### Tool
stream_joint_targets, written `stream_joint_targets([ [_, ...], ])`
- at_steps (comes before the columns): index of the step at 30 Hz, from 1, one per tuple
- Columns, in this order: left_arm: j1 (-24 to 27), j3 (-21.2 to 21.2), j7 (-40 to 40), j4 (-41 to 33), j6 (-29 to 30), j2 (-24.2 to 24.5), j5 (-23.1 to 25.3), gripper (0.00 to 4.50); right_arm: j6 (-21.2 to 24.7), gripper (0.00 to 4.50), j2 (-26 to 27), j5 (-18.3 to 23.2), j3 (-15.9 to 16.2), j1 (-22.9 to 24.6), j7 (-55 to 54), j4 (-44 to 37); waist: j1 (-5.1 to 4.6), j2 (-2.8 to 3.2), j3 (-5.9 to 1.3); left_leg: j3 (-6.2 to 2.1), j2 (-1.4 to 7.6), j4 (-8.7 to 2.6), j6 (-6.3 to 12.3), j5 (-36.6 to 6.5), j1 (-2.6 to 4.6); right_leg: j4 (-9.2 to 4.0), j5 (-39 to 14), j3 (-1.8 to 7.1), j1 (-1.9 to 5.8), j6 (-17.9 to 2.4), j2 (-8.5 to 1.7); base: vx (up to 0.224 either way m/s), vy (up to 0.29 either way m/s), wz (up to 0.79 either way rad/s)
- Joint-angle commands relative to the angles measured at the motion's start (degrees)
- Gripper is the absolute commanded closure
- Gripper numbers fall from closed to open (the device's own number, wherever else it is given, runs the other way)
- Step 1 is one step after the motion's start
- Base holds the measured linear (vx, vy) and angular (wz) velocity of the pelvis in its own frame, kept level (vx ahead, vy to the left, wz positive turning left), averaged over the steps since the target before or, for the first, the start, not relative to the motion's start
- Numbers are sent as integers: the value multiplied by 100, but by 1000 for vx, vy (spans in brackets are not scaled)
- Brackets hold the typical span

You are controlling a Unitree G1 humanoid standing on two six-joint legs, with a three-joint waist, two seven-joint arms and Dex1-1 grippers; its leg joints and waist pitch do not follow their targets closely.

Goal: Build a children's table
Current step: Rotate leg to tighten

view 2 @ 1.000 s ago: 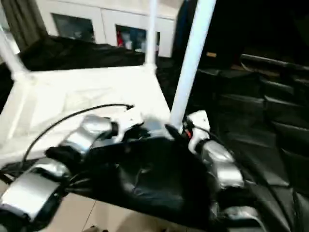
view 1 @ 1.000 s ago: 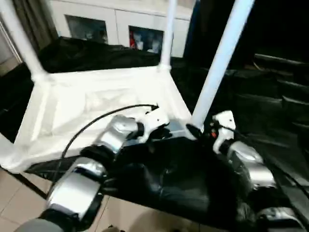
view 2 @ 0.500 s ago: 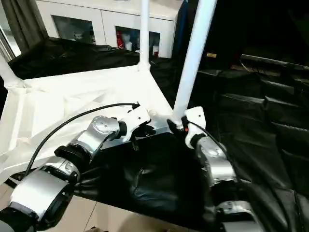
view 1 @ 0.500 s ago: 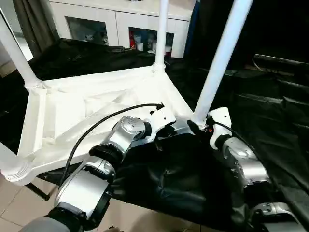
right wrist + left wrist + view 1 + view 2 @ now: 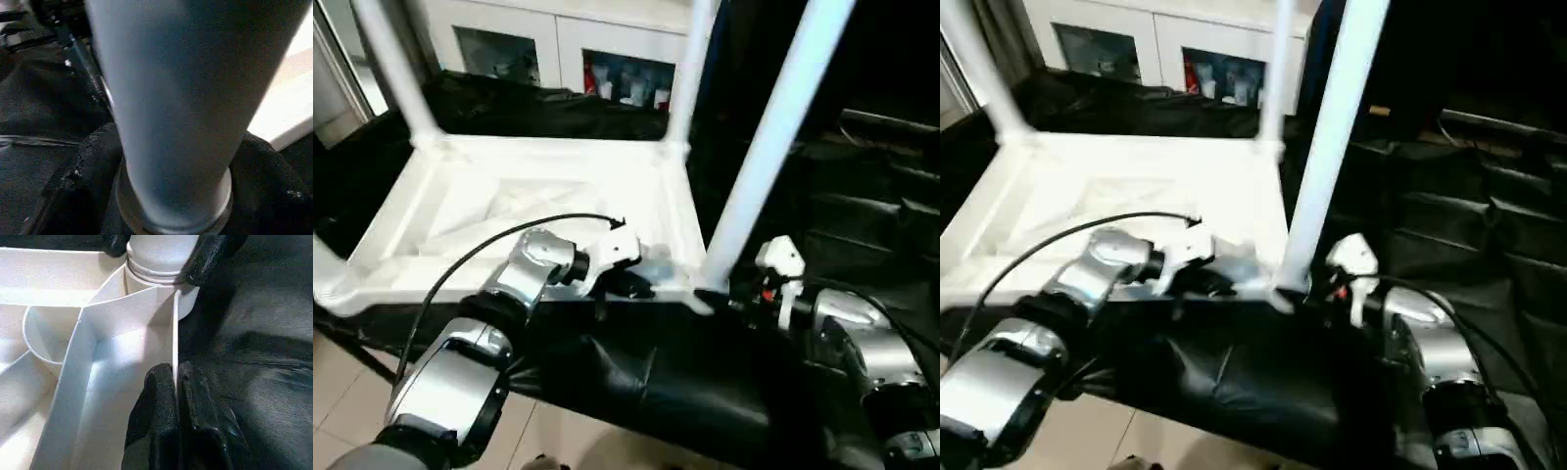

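The white plastic rectangular table top lay upside down on a black cloth-covered surface, its ribbed underside facing up, and long tapered white round legs stood up from its corner sockets. The left pincer had its two black fingers pressed together on the thin outer wall of the top, one finger on each side of it, just beside the near corner socket. The right pincer had its fingers spread around the base of the near white leg, one finger on each side, so it seemed clamped on that leg close to the socket. I judged that the leg was perhaps not fully seated. If the right pincer pushed or turned it at an angle, the leg could tilt in the socket, jam, or spring out. The left grip held only a thin wall, so it could slip, and then the whole top could slide on the smooth cloth or turn away from the right pincer. The tall legs beyond the pincers could also swing if the top moved suddenly.
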Motion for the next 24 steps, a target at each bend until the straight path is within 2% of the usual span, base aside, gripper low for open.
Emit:
stream_joint_targets([
  [1, 85, -31, -161, -68, 43, -31, -138, 450, -24, 117, -41, 53, -25, 1, 94, -23, 17, -78, -306, -57, 253, -348, 546, -1126, 71, -288, -935, 155, 249, -1513, -288, 0, 0, 0],
  [6, 126, 19, -137, -124, 3, -8, -166, 450, 72, 161, 1, 141, 45, 64, 229, -94, 65, -78, -309, -46, 245, -333, 591, -1001, 73, -269, -738, 158, 255, -1546, -289, 0, 0, 0],
  [12, 144, 37, 8, -146, -12, -33, -142, 450, 85, 183, 33, 132, 54, 122, 234, -69, 76, -85, -305, -52, 245, -344, 526, -1068, 72, -286, -952, 156, 254, -1460, -289, 0, 0, 0],
  [14, 98, 51, 474, -39, -17, -82, -5, 450, -100, 185, 146, -113, 22, 74, -248, 242, 67, -79, -306, -56, 244, -344, 509, -1055, 73, -286, -931, 158, 246, -1461, -294, 0, 0, 0],
  [16, 48, 81, 871, 69, -13, -144, 79, 450, -195, 186, 255, -259, -36, 27, -680, 464, 26, -94, -296, -66, 229, -357, 423, -1215, 77, -326, -1199, 162, 231, -1402, -302, 0, 0, 0],
  [18, -59, 183, 1547, 240, 86, -380, 119, 450, 0, 186, 587, -283, -268, -14, -1644, 687, -6, -86, -275, -73, 221, -379, 336, -1386, 87, -371, -1534, 169, 212, -1312, -303, 0, 0, 0],
  [19, -91, 194, 1736, 287, 115, -449, 143, 450, 52, 186, 684, -274, -320, 0, -1863, 686, -40, -89, -272, -94, 215, -402, 207, -1543, 102, -407, -1871, 165, 201, -1182, -301, 0, 0, 0],
  [20, -129, 195, 1964, 351, 140, -542, 180, 450, 164, 186, 825, -270, -375, 17, -2157, 654, -40, -89, -272, -94, 215, -402, 207, -1543, 102, -407, -1871, 165, 201, -1182, -301, 0, 0, 0],
  [21, -155, 195, 2118, 395, 156, -607, 204, 450, 246, 186, 923, -268, -412, 28, -2365, 633, -77, -101, -271, -103, 203, -408, 175, -1596, 97, -427, -1988, 171, 197, -1086, -293, 0, 0, 0],
  [22, -176, 195, 2256, 427, 182, -673, 223, 450, 302, 187, 1012, -295, -428, 27, -2566, 622, -80, -81, -276, -107, 206, -411, 175, -1609, 104, -427, -1991, 174, 193, -1078, -293, 0, 0, 0],
  [24, -229, 185, 2592, 502, 285, -874, 258, 450, 411, 187, 1268, -347, -511, -60, -3193, 735, -98, -81, -272, -106, 204, -415, 195, -1634, 93, -443, -2016, 176, 186, -1037, -294, 0, 0, 0],
])
